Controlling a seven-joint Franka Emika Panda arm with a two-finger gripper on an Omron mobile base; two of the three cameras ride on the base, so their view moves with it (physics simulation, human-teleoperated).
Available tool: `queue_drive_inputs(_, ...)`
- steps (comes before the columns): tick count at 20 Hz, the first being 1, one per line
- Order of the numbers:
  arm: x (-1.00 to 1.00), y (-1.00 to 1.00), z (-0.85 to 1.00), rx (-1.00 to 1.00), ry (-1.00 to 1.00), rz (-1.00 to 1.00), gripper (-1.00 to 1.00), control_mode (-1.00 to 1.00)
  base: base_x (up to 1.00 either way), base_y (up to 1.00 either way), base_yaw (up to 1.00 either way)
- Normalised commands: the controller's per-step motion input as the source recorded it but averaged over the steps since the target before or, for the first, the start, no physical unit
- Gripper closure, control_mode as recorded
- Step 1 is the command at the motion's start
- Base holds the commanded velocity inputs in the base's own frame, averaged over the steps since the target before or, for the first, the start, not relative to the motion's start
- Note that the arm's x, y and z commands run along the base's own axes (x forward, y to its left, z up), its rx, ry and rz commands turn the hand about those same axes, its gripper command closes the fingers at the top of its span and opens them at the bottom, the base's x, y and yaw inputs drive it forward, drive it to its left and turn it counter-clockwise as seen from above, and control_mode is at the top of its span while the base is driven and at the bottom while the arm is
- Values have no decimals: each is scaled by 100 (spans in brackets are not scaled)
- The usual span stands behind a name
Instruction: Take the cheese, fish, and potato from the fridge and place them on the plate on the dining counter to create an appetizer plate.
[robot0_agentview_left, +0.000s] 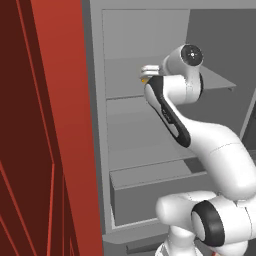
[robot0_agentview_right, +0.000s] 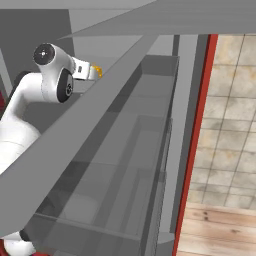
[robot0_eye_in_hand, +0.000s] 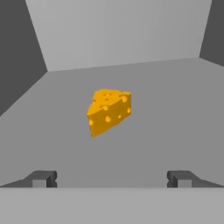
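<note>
Cheese (robot0_eye_in_hand: 108, 111) sits on a fridge (robot0_agentview_left: 150, 165) shelf, ahead of the tool (robot0_eye_in_hand: 111, 179), whose tips stand wide apart and empty. Closing off-centre could nudge the wedge backward or let it slip.

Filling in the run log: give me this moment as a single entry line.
stage: reaching into fridge | hand: open, empty | target: cheese on shelf, ahead between the fingertips, untouched | next: likely advance and close

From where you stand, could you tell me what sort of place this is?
Likely a kitchen, at an open fridge: grey shelves, cheese on one, red panelling beside it.
</note>
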Motion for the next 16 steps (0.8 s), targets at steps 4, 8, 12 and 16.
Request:
queue_drive_inputs(4, 41, 8, 0, 0, 0, 0, -100, -100, 0, 0, 0)
queue_drive_inputs(8, 40, 10, 0, 0, 0, 0, -100, -100, 0, 0, 0)
queue_drive_inputs(12, 30, 5, -3, 0, 0, -4, -100, -100, 0, 0, 0)
queue_drive_inputs(16, 23, 0, -6, 0, 0, -7, -100, -100, 0, 0, 0)
